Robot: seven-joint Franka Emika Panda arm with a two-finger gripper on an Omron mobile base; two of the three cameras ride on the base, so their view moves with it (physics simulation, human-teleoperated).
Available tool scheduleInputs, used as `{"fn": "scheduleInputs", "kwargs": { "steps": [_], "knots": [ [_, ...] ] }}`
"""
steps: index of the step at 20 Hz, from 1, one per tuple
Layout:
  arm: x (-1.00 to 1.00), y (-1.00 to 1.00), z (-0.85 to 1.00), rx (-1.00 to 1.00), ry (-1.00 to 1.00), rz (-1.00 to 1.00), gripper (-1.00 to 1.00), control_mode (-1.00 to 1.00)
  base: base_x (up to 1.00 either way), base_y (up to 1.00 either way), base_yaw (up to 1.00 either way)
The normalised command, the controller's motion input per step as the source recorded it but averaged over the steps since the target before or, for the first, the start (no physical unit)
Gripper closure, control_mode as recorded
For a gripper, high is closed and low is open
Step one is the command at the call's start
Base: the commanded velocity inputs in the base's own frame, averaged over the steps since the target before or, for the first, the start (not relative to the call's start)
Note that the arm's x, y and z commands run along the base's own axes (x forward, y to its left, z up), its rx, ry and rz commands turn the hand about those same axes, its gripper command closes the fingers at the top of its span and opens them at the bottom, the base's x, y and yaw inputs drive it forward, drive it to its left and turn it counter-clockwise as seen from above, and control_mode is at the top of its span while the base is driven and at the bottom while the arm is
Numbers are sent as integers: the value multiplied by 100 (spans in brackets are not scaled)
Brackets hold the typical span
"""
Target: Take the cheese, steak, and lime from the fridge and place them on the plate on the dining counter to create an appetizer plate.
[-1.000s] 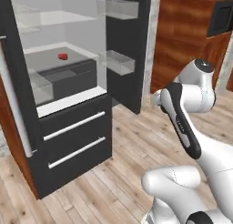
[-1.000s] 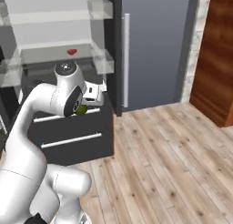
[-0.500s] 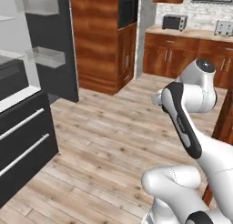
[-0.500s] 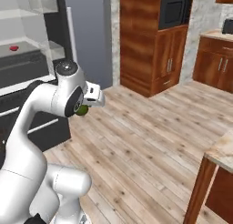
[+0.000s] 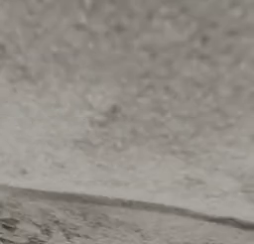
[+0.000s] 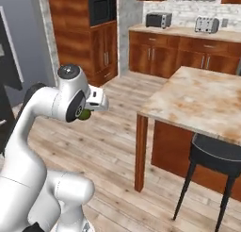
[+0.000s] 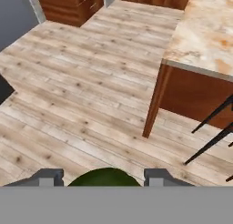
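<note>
My gripper (image 7: 103, 175) is shut on the lime (image 7: 104, 180), a dark-green ball whose top shows between the two fingertips (image 7: 48, 176) in the hand view. From the right base view the lime (image 6: 85, 115) peeks out under the white hand (image 6: 94, 101), held at chest height over the wooden floor. The dining counter (image 6: 207, 96), beige and rust marbled, stands to the right of the hand; its corner (image 7: 205, 34) lies ahead of the gripper. A dark edge of the fridge (image 6: 9, 54) shows at far left. Cheese, steak and plate are out of view.
A black stool (image 6: 214, 155) stands at the dining counter's near side, beside its wooden leg (image 6: 140, 153). Wooden cabinets with a microwave (image 6: 102, 9) and toasters (image 6: 157, 20) line the back wall. A blurred grey surface (image 5: 127, 99) sits close against the left base camera.
The whole picture has swung away from the fridge toward the dining counter, so the base has turned. The lime has stayed between the fingers throughout.
</note>
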Motion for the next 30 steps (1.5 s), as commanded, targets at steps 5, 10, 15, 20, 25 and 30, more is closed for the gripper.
{"fn": "scheduleInputs", "kwargs": {
  "steps": [5,10,15,20,25,30],
  "knots": [
    [0,0,0,0,0,0,100,100,0,-100,-42],
    [0,0,0,0,0,0,100,100,14,-100,-35],
    [0,0,0,0,0,0,100,100,27,-100,-30],
    [0,0,0,0,0,0,100,100,41,-100,-24],
    [0,0,0,0,0,0,100,100,57,-100,-18],
    [0,0,0,0,0,0,100,100,67,-100,-11]
  ]
}}
